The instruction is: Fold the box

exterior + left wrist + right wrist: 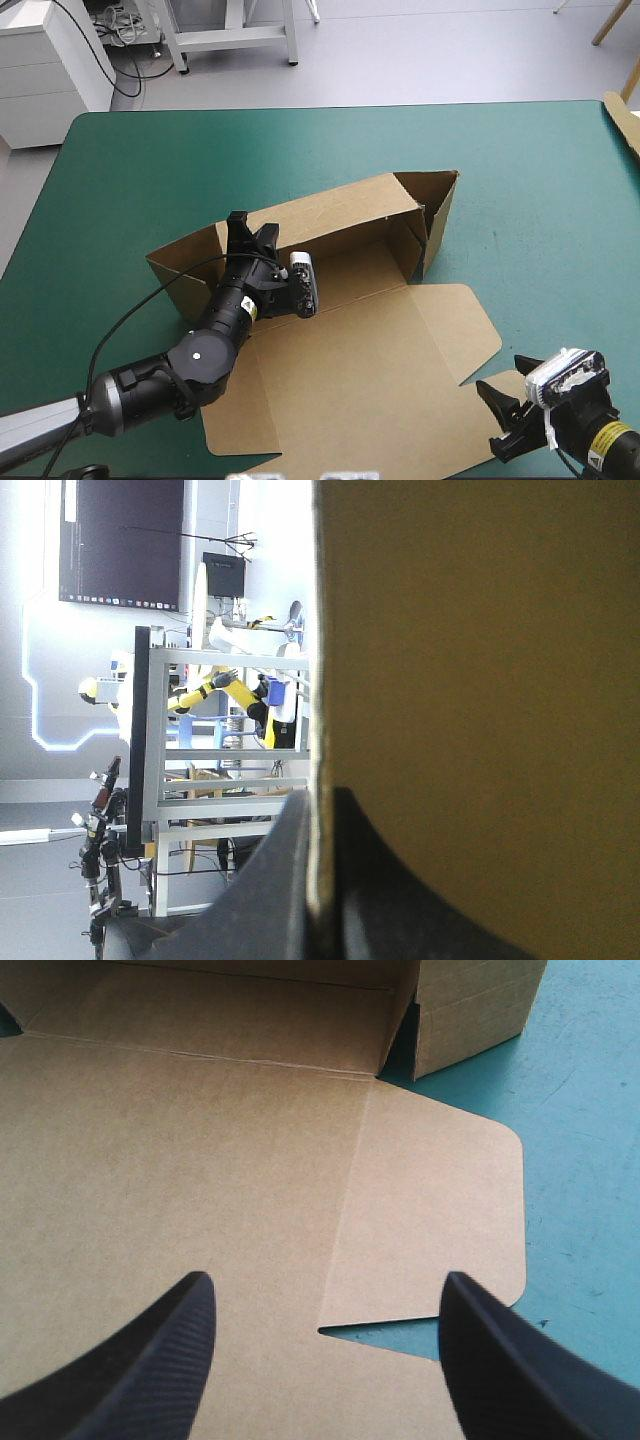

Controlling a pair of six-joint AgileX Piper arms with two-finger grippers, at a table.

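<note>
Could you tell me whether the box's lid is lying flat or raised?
Flat: the lid lies spread on the teal-green cover, while the far wall stands raised.

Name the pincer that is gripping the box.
The left pincer, shut on the raised far wall of the box; the right pincer stands open, holding nothing.

The box [350, 380] is showing plain brown board throughout, unprinted, with its fold lines reading as slightly darker creases and its inner walls lying in deeper brown shade. The surface [520, 170] is wearing an even teal-green cover with no pattern. The jaws of the right gripper [327, 1282] are showing plain black. Those of the left gripper [250, 230] are showing plain black. A small yellow label [247, 312] is standing out on the black left arm [200, 358]. A strip of board [625, 120] at the surface's right edge is showing paler brown.
</note>
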